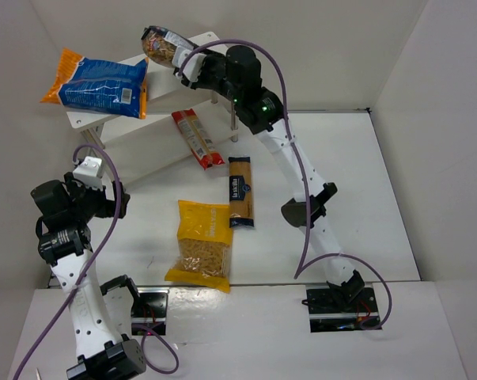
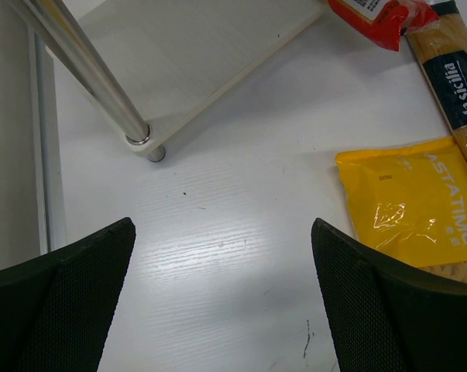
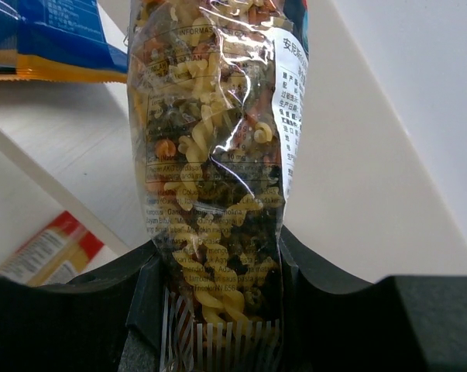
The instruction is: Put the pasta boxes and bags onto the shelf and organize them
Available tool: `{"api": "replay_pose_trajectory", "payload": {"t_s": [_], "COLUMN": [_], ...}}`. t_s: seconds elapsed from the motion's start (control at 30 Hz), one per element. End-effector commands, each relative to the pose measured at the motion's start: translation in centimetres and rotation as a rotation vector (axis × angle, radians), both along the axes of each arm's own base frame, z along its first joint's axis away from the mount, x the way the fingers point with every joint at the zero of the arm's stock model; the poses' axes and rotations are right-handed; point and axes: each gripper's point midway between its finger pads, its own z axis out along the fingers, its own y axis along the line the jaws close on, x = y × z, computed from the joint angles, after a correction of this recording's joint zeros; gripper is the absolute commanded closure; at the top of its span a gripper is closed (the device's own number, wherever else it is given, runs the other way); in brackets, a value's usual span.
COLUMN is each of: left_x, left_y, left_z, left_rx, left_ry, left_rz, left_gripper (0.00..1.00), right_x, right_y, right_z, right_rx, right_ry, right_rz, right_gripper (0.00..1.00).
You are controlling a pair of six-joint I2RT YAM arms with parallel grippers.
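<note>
There were five pasta packets (image 1: 202, 245), one shelf (image 1: 143, 146) and two grippers. The right gripper (image 3: 218, 271) clenched a clear bag (image 1: 160, 46) of mixed-colour spirals over the top board at 11 o'clock. The left gripper (image 2: 221, 294) gaped empty at 8 o'clock.

On the top board of the shelf (image 1: 143, 154), the big orange-blue bag (image 1: 100, 83) fills the 9 o'clock end and the clear bag (image 1: 157, 43), clamped in the right gripper (image 1: 179, 67), crowds the 1 o'clock end — bare board between. The lower board is bare up to the thin red packet (image 1: 197, 138) at 3 o'clock. Before the spread left gripper (image 2: 221, 225) lies bare table (image 2: 218, 194) — a silver leg (image 2: 86, 71) stands at 11 o'clock, the yellow windowed bag (image 2: 407, 201) at 3.
</note>
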Motion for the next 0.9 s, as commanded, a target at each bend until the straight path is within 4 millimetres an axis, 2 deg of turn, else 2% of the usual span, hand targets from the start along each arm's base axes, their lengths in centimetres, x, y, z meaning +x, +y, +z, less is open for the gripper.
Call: {"api": "replay_pose_trajectory", "payload": {"t_s": [0.0, 0.3, 0.47, 0.5, 0.57, 0.7, 0.77, 0.87], "left_x": [0.0, -0.2, -0.2, -0.2, -0.2, -0.2, -0.2, -0.2], "left_y": [-0.2, -0.5, -0.5, -0.5, -0.5, -0.5, -0.5, -0.5], "left_z": [0.5, 0.6, 0.6, 0.6, 0.6, 0.6, 0.6, 0.6], "left_rx": [0.024, 0.028, 0.028, 0.028, 0.028, 0.028, 0.028, 0.028], "left_ry": [-0.028, -0.032, -0.032, -0.032, -0.032, -0.032, -0.032, -0.032], "left_rz": [-0.029, -0.041, -0.041, -0.041, -0.041, -0.041, -0.041, -0.041], "left_gripper": [0.0, 0.0, 0.0, 0.0, 0.0, 0.0, 0.0, 0.0], "right_x": [-2.2, 0.3, 0.5, 0.8, 0.8, 1.4, 1.6, 1.6], "right_y": [-3.0, -2.6, -3.0, -2.7, -3.0, -2.8, -2.6, -2.8], "right_z": [10.9, 8.9, 9.3, 8.7, 9.1, 8.4, 8.1, 8.2], "right_rx": [0.165, 0.124, 0.139, 0.131, 0.147, 0.152, 0.152, 0.174], "right_ry": [-0.363, -0.414, -0.441, -0.433, -0.444, -0.44, -0.44, -0.431], "right_rz": [-0.099, -0.211, -0.238, -0.237, -0.249, -0.267, -0.267, -0.271], "right_gripper": [1.0, 1.0, 1.0, 1.0, 1.0, 0.99, 0.98, 0.87]}}
